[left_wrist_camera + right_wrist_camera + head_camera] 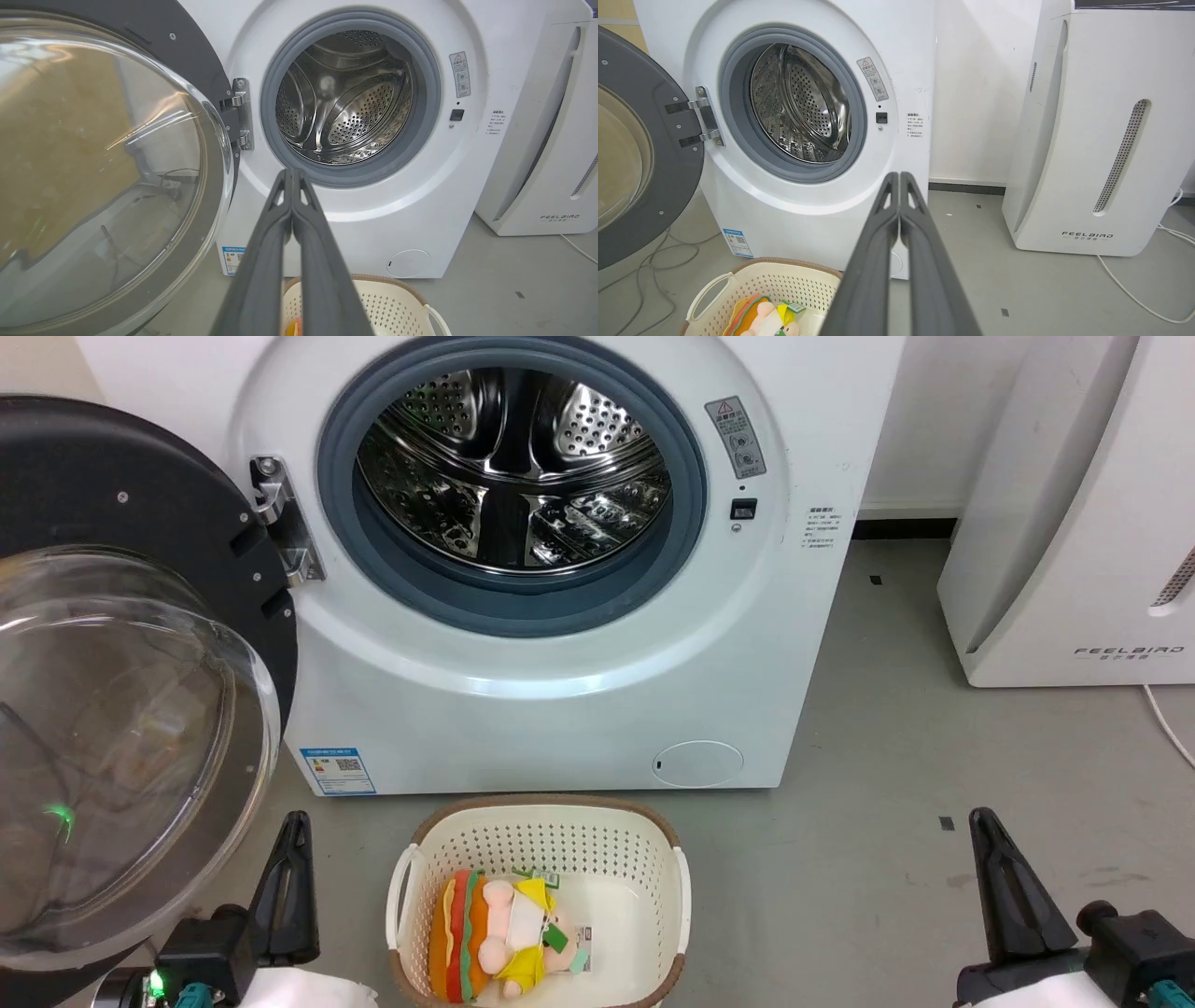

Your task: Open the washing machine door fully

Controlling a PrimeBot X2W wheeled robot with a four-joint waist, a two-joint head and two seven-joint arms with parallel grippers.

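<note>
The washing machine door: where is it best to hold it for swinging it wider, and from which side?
Grip the washing machine door by its black rim far from the hinge, where a push turns it most easily. The domed glass bowl is smooth and gives no hold. The left gripper, shut now, is nearest; probably approach from the front.

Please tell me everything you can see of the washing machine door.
The large round washing machine door, a black disc with small screws, carries a clear domed glass bowl in its centre. It stands swung wide open at the left of the white front-loading washing machine, held by a metal hinge. Nothing else visibly touches it.
</note>
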